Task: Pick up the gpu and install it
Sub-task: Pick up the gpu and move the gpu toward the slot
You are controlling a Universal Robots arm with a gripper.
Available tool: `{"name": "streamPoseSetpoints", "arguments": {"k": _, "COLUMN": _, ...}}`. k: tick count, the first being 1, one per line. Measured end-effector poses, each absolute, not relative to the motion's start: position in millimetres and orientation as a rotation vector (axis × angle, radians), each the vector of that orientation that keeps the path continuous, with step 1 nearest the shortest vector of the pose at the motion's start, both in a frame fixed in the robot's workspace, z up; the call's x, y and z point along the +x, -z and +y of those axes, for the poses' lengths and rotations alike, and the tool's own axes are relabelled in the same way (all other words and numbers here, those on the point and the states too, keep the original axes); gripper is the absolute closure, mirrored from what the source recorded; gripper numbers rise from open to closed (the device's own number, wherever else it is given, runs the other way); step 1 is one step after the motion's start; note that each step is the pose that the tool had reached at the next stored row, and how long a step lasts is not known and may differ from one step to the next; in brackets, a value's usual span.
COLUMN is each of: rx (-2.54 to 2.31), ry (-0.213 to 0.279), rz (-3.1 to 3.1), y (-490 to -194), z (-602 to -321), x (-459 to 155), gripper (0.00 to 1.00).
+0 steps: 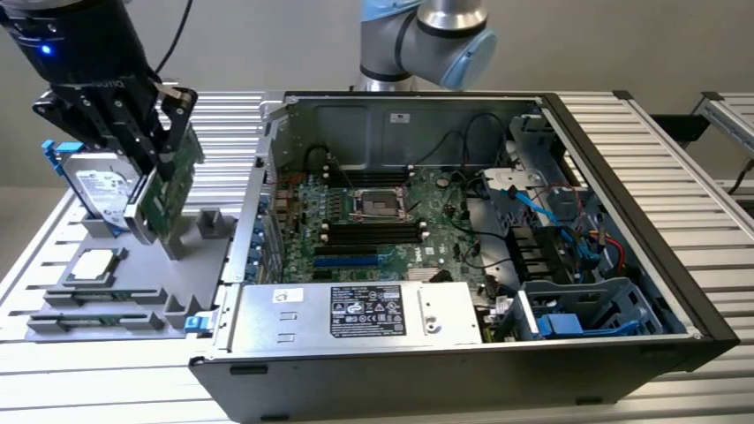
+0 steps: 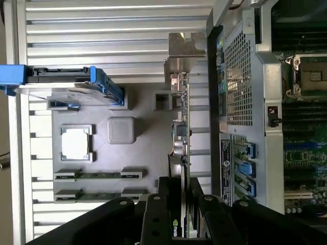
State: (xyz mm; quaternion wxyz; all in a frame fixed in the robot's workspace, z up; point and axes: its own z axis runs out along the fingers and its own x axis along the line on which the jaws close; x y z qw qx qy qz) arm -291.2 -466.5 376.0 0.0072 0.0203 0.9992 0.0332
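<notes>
The gpu [image 1: 169, 196] is a thin card with a green board face. It stands on edge, slightly tilted, over the grey holder tray [image 1: 218, 265] at the exterior view's left. My gripper [image 1: 147, 159] is shut on its upper edge. In the wrist view the gpu [image 2: 182, 127] shows edge-on, its silver end bracket [image 2: 181, 53] at the end away from the gripper [image 2: 180, 206], whose black fingers clamp both faces. The open computer case [image 1: 471, 230] lies to the exterior view's right, with its motherboard [image 1: 377, 221] and blue card slots [image 1: 348, 261] exposed.
On the tray stand a silver hard drive in a blue frame [image 1: 101, 190], a square processor chip [image 1: 94, 265] and two memory sticks [image 1: 94, 305]. The case's near wall [image 2: 240, 76] rises close beside the gpu. Cables and drive bays [image 1: 566, 265] crowd the case's right side.
</notes>
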Motion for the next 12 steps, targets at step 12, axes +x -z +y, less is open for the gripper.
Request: {"name": "streamPoseSetpoints", "arguments": {"k": 12, "rx": 0.048, "ry": -0.112, "rz": 3.142, "y": -414, "z": -467, "x": -251, "gripper": 0.73}}
